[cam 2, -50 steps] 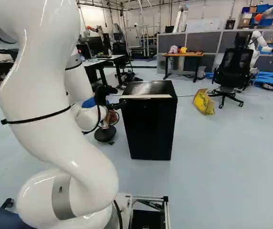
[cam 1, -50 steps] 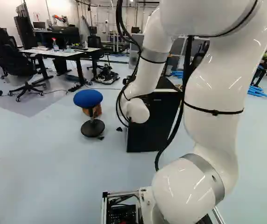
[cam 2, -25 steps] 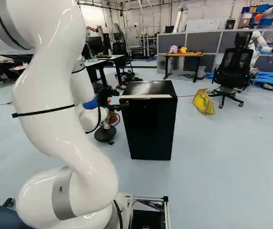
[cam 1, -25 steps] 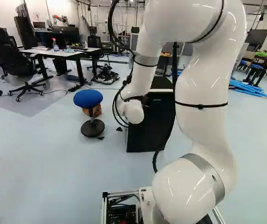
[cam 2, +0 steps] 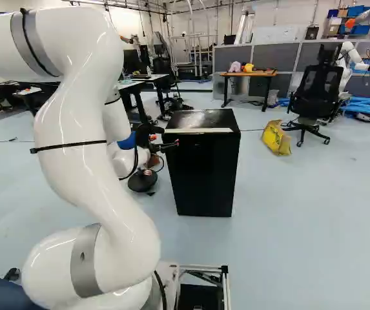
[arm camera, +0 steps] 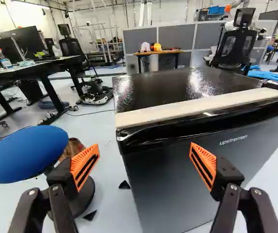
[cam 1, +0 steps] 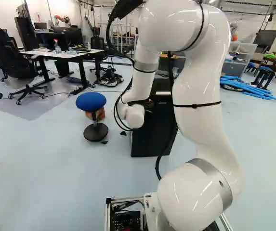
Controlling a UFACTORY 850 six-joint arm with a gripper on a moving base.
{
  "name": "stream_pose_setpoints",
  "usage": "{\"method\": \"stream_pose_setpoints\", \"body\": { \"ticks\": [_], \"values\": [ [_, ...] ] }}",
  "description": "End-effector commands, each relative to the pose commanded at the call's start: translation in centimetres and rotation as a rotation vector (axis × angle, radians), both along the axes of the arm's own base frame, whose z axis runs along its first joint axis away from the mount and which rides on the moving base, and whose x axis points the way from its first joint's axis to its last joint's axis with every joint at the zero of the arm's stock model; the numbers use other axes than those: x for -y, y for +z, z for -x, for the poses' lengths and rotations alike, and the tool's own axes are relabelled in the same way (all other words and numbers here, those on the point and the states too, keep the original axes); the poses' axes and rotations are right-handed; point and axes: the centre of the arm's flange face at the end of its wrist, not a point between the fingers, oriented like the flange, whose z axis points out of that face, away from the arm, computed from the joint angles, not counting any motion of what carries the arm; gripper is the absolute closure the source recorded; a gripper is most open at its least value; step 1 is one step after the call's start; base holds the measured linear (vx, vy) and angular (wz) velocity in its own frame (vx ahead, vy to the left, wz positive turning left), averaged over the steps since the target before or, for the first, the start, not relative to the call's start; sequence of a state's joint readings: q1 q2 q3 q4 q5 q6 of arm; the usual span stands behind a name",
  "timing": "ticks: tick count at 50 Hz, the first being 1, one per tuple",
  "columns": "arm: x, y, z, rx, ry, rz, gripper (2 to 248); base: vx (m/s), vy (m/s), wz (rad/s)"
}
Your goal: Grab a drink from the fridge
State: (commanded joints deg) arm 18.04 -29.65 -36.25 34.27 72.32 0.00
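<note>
The gripper (cam 2: 165, 144) is at the near left edge of the black fridge (cam 2: 205, 171) in the right base view. In the wrist view the gripper (arm camera: 144, 151) stands open with nothing between its orange pads. One finger is in front of the fridge door (arm camera: 177, 179), the other out to the side near the stool; the door's upright side edge lies ahead, between the two. The door looks closed, with a pale strip (arm camera: 197, 108) along its top. Whether a finger touches the door I cannot tell. No drink is in sight.
A blue stool (arm camera: 27, 153) stands close beside the fridge, with a brown object (arm camera: 73, 148) behind it. Farther off are a white-topped desk (cam 1: 63, 54), a yellow bag (cam 2: 276, 137), an office chair (cam 2: 315, 90) and another robot (cam 2: 349, 58).
The upper arm and elbow have swung leftward in the left base view relative to the arm's foot. Beside the fridge the gripper has come slightly lower. Base, fridge and stool have stayed put.
</note>
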Motion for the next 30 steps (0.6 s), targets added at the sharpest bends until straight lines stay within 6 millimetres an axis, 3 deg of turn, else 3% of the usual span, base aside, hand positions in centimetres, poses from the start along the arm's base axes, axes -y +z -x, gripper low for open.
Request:
{"method": "stream_pose_setpoints", "body": {
  "ticks": [30],
  "values": [
    [-1.8,-0.7,-2.2,0.061,-0.083,-0.001,3,0.000,0.000,0.000]
  ]
}}
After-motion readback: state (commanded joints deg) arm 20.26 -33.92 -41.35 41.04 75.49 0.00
